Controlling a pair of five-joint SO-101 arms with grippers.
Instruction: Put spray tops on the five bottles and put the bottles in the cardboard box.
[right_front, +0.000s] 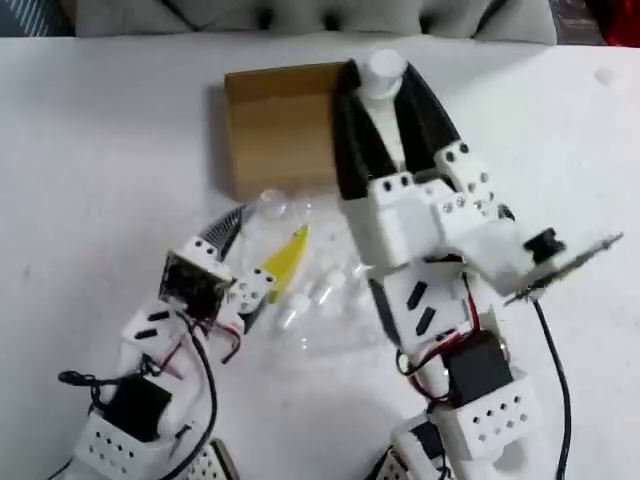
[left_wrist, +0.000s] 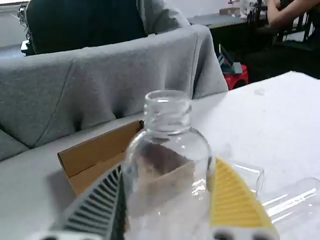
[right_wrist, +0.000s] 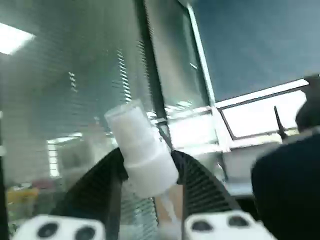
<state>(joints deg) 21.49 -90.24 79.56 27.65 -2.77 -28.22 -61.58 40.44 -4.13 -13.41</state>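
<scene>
Over cardboard box (right_front: 275, 130): right gripper (right_front: 381, 85) raised, pinching spray top (right_wrist: 140, 145) | left gripper (right_front: 270, 222) low, pinching upright bottle (left_wrist: 167, 145)

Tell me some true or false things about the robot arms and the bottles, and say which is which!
1. The left end effector holds a clear bottle. True.
2. That bottle already wears a spray top. False: its neck is open, with nothing on it.
3. The right end effector holds a white spray top. True.
4. All the other bottles are packed away already. False: spare bottles lie on the table between the arms, outside the cardboard box.
</scene>
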